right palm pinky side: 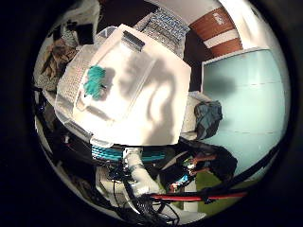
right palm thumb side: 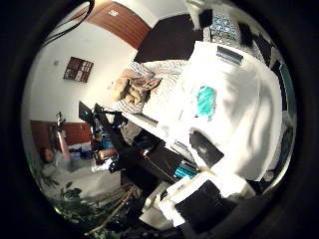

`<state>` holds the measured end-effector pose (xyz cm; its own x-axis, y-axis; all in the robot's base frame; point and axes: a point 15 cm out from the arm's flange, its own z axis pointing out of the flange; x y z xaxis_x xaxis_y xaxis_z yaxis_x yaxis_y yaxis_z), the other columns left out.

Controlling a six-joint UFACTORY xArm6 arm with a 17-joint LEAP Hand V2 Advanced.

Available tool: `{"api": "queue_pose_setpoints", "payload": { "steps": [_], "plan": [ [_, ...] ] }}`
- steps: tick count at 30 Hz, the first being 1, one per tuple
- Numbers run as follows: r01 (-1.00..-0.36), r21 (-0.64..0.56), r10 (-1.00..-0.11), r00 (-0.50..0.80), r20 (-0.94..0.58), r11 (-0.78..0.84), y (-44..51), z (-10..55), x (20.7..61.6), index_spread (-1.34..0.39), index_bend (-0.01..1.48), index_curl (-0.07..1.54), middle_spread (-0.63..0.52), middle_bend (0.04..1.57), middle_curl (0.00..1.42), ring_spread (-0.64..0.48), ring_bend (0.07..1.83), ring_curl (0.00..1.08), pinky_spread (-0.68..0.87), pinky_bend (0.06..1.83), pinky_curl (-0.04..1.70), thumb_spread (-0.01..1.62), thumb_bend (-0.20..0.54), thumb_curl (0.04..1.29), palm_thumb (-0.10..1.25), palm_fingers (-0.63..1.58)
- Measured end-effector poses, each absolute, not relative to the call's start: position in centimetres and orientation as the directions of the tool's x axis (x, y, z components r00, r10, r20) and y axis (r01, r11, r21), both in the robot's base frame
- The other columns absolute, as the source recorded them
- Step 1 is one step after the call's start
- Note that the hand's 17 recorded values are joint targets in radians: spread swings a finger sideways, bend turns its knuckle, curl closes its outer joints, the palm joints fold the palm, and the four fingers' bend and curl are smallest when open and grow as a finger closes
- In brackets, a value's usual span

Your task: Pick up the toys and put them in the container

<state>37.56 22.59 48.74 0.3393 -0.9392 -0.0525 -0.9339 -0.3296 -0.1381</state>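
Note:
A teal toy [right palm pinky side: 95,81] lies on a white table top [right palm pinky side: 156,109], far below the palm. It also shows in the right thumb side palm view [right palm thumb side: 204,101]. A clear, shallow container [right palm pinky side: 140,62] stands on the same top next to the toy; I cannot tell if the toy is inside its rim. A brown plush pile [right palm thumb side: 135,90] lies at the table's end. My hand [right palm pinky side: 138,174] is high over the table's edge. Its white and black fingers [right palm thumb side: 197,202] at the view's edge look relaxed.
A dark flat object [right palm pinky side: 133,40] lies at the container's far side, and a patterned cloth [right palm pinky side: 169,26] beyond it. A pale teal wall panel [right palm pinky side: 248,95] stands beside the table. A cluttered desk with dark equipment [right palm thumb side: 110,134] and green plants [right palm thumb side: 75,199] lie below.

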Motion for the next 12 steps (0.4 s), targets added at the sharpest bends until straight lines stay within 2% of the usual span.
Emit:
{"api": "queue_pose_setpoints", "payload": {
  "steps": [2,5,12],
  "plan": [
    [-0.932,-0.140,-0.937,0.346,-0.052,-0.336,22.5,48.8,37.6,-0.48,0.15,0.42,0.00,0.26,0.45,0.18,0.59,0.37,0.38,0.71,0.67,1.11,-0.021,0.45,0.76,-0.03],
    [-0.932,-0.136,-0.937,0.345,-0.047,-0.337,22.1,48.8,37.5,-0.46,0.15,0.35,0.05,0.22,0.40,0.22,0.52,0.33,0.47,0.66,0.59,1.10,-0.021,0.44,0.75,-0.02],
    [-0.940,-0.099,-0.943,0.332,-0.039,-0.327,19.0,49.5,36.3,-0.44,0.16,0.29,0.07,0.20,0.36,0.22,0.45,0.28,0.48,0.58,0.48,1.11,-0.022,0.41,0.71,0.00]
  ]
}}
